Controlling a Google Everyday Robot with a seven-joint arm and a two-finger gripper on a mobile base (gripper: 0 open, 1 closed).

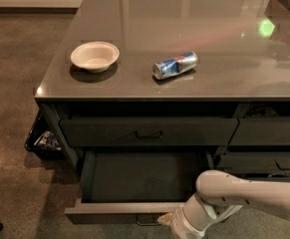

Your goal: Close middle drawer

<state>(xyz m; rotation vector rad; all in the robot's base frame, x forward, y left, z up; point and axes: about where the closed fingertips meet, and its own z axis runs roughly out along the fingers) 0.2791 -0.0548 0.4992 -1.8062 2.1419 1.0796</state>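
Observation:
The middle drawer (115, 213) is wide and dark grey, and it stands pulled far out below the counter, its deep box (139, 180) open and empty. Its small dark handle (147, 223) shows at the centre of the front, at the bottom edge of the view. My gripper (166, 220) is at the end of the white arm (244, 195), low at the drawer's front, just right of the handle and against the front panel.
The shut top drawer (149, 132) sits above the open one. Narrower drawers (266, 132) stand to the right. On the grey countertop (209, 19) are a white bowl (94, 56) and a blue can lying on its side (175, 65). A black bin (41, 141) stands on the floor at the left.

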